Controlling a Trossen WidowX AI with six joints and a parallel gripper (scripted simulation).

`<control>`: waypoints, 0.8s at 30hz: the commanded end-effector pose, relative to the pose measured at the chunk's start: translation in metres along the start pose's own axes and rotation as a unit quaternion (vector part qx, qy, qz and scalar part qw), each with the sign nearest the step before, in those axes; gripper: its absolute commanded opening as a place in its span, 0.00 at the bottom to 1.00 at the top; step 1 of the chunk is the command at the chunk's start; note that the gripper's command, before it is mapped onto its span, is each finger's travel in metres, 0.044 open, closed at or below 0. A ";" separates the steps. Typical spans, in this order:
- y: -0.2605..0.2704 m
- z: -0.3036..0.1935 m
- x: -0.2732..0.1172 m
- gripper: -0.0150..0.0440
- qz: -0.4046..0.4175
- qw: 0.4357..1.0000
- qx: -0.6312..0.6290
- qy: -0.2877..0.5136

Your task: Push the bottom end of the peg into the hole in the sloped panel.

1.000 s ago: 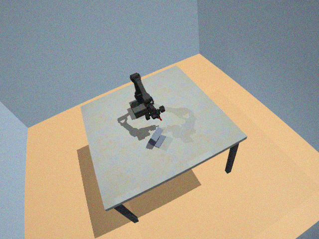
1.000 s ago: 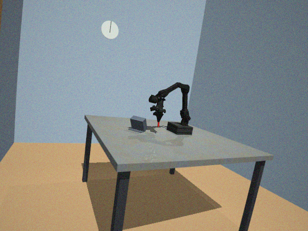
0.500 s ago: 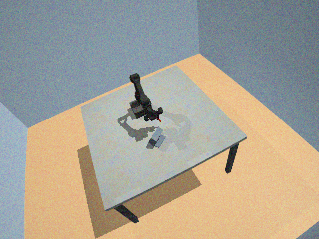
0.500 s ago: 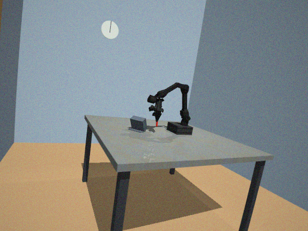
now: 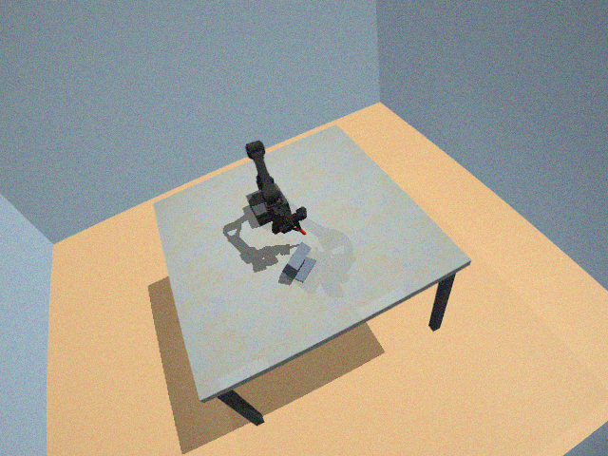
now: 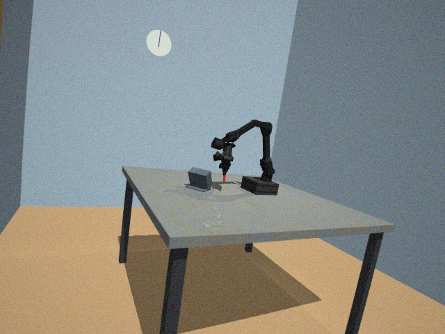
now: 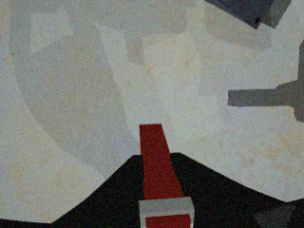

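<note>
1. Wrist view: the black gripper (image 5: 295,228) (image 6: 224,174) (image 7: 156,163) is closed on a red peg (image 5: 302,232) (image 6: 224,178) (image 7: 154,157), which juts out past the dark fingertips. A pale grey band (image 7: 166,207) crosses the red at the bottom of the picture.

2. From across the room, the gripper points down at the tabletop with the peg roughly upright beneath it. Whether the peg's lower end touches the surface cannot be told from here.

3. Near the peg, but apart from it, stands the blue-grey sloped panel (image 5: 300,255) (image 6: 199,178) (image 7: 242,9), a tilted block with a flat plate at its foot. The peg is outside it. The hole cannot be made out with certainty, and only a dark corner of the block enters the wrist view.

4. Behind the gripper, the black arm (image 5: 267,188) (image 6: 266,145) bends high, then drops to a dark boxy base (image 5: 254,197) (image 6: 269,190) on the grey table (image 5: 220,333) (image 6: 251,211) (image 7: 47,180). Shadows of the arm fall across the tabletop.

5. Beyond, dark legs meet a tan floor (image 5: 466,383) (image 6: 53,287), and a round white clock (image 6: 154,46) hangs on the blue wall.
</note>
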State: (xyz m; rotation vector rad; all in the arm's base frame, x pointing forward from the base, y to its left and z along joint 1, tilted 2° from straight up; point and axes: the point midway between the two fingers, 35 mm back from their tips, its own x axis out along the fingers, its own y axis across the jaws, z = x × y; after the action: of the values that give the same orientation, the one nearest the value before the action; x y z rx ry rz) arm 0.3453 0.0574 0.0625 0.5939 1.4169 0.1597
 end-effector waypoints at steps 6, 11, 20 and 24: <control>-0.008 0.004 -0.001 0.25 0.019 1.000 0.022 -0.006; -0.013 0.008 -0.003 0.25 0.031 0.999 0.033 -0.012; -0.021 0.014 -0.007 0.25 0.051 0.997 0.051 -0.023; -0.025 0.017 -0.009 0.25 0.060 0.996 0.059 -0.028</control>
State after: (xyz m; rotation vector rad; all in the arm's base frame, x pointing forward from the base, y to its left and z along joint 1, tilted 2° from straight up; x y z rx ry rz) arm 0.3552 0.0294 0.0617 0.7535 1.3429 0.1572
